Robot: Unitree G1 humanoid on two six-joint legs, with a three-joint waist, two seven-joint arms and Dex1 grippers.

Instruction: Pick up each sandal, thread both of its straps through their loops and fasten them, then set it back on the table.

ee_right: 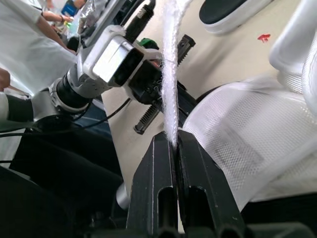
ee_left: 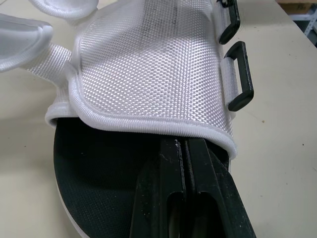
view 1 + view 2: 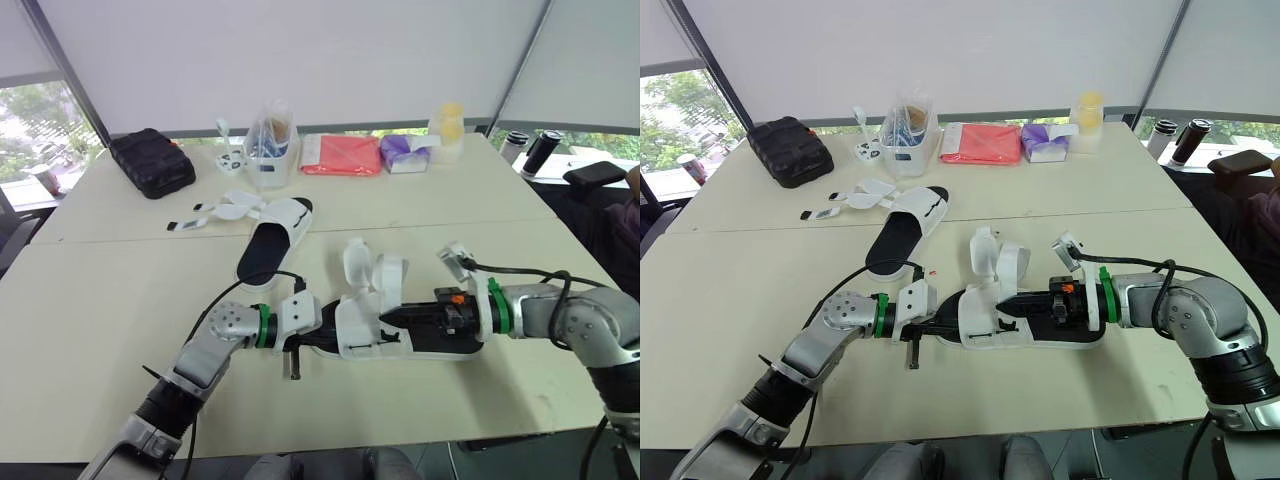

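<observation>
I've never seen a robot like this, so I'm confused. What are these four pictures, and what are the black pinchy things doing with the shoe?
This is a robot with two arms. Each arm ends in a gripper, which is two black fingers that pinch. The two wide pictures come from cameras in its head, looking down at a table. The two close pictures come from small cameras on its wrists, looking along the fingers.

Two white sandals with black soles lie on the table. The near sandal is between the arms. The other sandal lies farther back with its straps loose. The right gripper is pinching a strap of the near sandal. The left gripper has its fingers together, with the tips tucked under the white mesh. A black bag sits at the back.
</observation>
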